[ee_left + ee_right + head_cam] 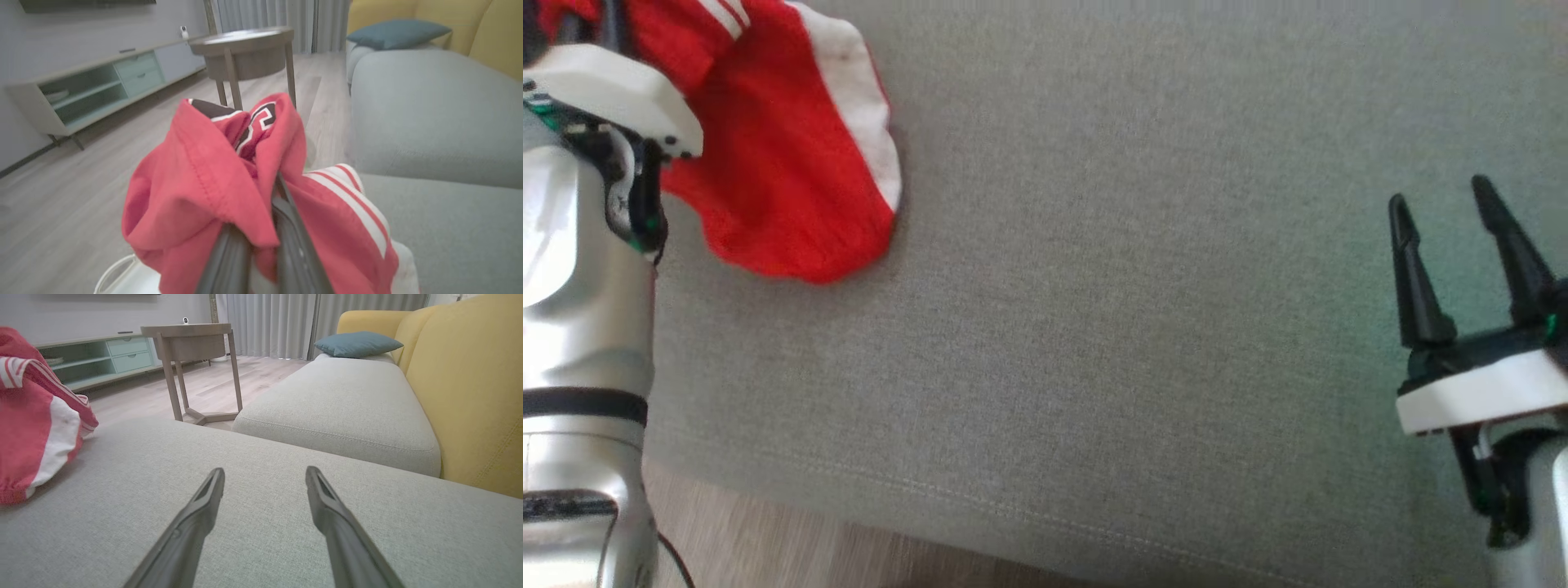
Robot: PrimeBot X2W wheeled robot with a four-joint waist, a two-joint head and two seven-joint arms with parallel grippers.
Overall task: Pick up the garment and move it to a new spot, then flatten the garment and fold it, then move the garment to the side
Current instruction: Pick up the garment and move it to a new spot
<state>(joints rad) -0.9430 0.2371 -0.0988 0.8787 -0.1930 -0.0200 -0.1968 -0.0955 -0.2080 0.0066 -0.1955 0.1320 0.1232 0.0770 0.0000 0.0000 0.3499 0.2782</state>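
Note:
The garment (784,163) is red with white stripes and a white side panel, bunched at the far left of the grey cushion (1135,327). In the left wrist view my left gripper (261,212) is shut on the garment (204,183), with red folds draped over its fingers and hiding the tips. The left arm's white wrist (605,90) stands over the cloth at the upper left. My right gripper (1439,192) is open at the right, low over bare cushion, far from the garment. Its fingers (204,510) hold nothing, and the garment (28,428) lies off to the left.
Wood floor (768,539) shows past the cushion's front seam. A round side table (192,335), a low cabinet (81,90), a second grey seat (339,400) with a blue pillow (355,343) and a yellow backrest (470,396) surround the spot. A white rim (110,273) sits below the garment.

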